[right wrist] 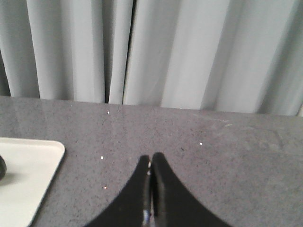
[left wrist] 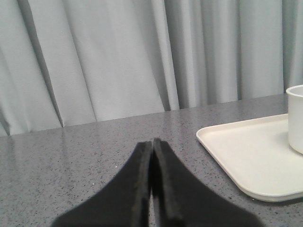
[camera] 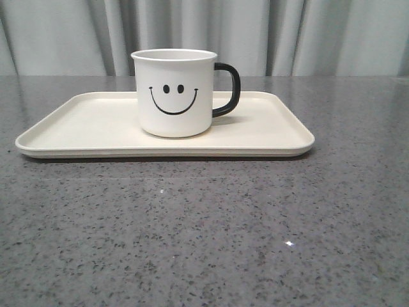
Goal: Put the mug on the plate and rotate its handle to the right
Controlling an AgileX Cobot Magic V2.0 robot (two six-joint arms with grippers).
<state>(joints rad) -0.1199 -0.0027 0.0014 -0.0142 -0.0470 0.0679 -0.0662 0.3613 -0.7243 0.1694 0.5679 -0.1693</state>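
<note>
The white mug with a black smiley face stands upright on the cream plate, near its middle. Its black handle points to the right in the front view. Neither gripper appears in the front view. In the left wrist view my left gripper is shut with nothing in it, over bare table beside the plate, and a sliver of the mug shows at the frame's edge. My right gripper is shut and empty too, apart from the plate's corner.
The grey speckled table stretches in front of the plate and on both sides of it. A pale grey curtain hangs along the table's far edge.
</note>
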